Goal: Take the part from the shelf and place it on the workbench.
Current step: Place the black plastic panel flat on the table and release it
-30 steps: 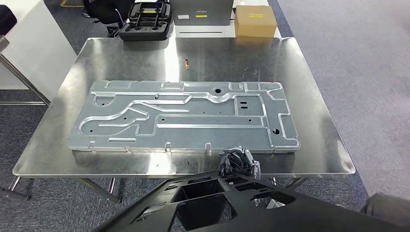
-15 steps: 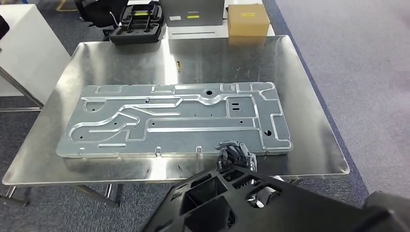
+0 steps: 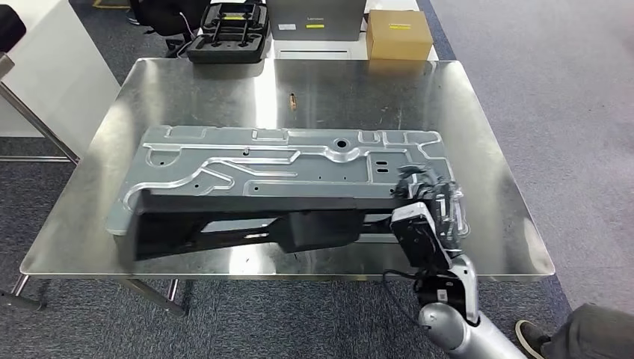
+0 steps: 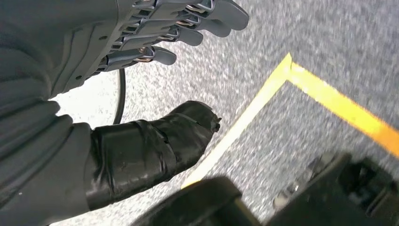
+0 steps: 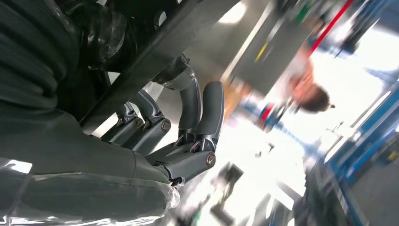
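the left robot hand (image 4: pixel 141 70) was seen hanging over grey carpet with a yellow line (image 4: pixel 282 89) on it, its fingers spread apart and nothing held. on the shiny counter (image 3: pixel 493 149) a big flat grey metal plate (image 3: pixel 224 153) was laid. a long black part (image 3: pixel 247 221) was held across the near side of that plate, low over it, but it could not be told if it was touching. the right end of the part was gripped by the right robot hand (image 3: pixel 430 202), with the fingers (image 5: pixel 188 108) curled around its edge. behind the counter, a black case (image 3: pixel 228 34), a grey box (image 3: pixel 314 19) and a brown box (image 3: pixel 398 34) were seen.
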Action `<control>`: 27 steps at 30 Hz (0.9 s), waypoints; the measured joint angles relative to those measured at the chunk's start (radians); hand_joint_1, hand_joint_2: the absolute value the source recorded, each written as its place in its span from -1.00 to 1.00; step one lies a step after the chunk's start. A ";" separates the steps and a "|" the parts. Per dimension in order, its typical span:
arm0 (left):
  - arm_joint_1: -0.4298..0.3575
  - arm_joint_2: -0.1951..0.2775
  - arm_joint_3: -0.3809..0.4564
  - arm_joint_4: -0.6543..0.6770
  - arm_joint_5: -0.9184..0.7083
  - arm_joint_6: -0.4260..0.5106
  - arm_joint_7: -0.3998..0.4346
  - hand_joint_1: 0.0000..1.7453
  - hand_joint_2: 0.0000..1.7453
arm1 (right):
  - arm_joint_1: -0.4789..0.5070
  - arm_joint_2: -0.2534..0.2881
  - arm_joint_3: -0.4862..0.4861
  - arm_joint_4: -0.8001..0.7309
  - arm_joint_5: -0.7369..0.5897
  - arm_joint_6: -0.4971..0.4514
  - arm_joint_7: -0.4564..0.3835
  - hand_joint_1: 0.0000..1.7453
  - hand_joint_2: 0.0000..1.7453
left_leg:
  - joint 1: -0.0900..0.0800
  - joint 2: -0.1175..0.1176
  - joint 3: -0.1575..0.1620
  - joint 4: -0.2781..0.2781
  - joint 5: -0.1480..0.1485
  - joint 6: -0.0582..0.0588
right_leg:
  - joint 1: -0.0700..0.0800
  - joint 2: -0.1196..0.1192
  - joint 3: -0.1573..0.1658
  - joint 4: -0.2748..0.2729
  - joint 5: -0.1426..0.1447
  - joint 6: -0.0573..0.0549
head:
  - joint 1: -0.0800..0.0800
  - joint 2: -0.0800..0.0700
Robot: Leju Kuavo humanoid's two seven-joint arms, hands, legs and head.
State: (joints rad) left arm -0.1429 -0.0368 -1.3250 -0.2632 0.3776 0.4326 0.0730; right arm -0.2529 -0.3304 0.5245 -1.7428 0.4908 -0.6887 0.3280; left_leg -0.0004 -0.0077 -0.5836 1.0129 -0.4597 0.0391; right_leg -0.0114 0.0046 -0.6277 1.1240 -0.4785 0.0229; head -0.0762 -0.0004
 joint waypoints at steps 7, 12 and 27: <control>-0.003 -0.006 -0.004 0.000 -0.002 0.002 -0.005 -1.00 1.00 | -0.002 -0.146 -0.136 0.023 0.106 0.005 0.232 1.00 1.00 | -0.004 0.000 -0.031 0.058 -0.035 -0.026 | -0.003 0.000 0.041 -0.096 0.021 -0.029 | -0.002 0.000; -0.002 -0.009 -0.007 0.000 0.010 -0.045 -0.005 -1.00 1.00 | 0.009 -0.244 -0.182 0.036 0.210 0.040 0.311 1.00 1.00 | 0.003 0.002 -0.148 0.288 -0.114 -0.036 | -0.001 -0.001 0.044 -0.094 0.017 -0.039 | -0.004 0.000; -0.016 -0.015 -0.008 0.000 0.020 -0.067 -0.015 -1.00 1.00 | 0.055 -0.360 -0.250 0.042 0.506 0.190 0.367 1.00 1.00 | -0.003 0.001 -0.010 -0.009 0.011 0.016 | -0.012 -0.001 -0.080 0.166 -0.103 0.013 | 0.005 0.000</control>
State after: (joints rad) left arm -0.1584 -0.0519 -1.3325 -0.2632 0.3975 0.3659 0.0585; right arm -0.1983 -0.6907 0.2743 -1.7010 0.9969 -0.4983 0.6947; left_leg -0.0031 -0.0070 -0.5933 1.0039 -0.4487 0.0554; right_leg -0.0232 0.0038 -0.7075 1.2905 -0.5812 0.0359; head -0.0714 -0.0004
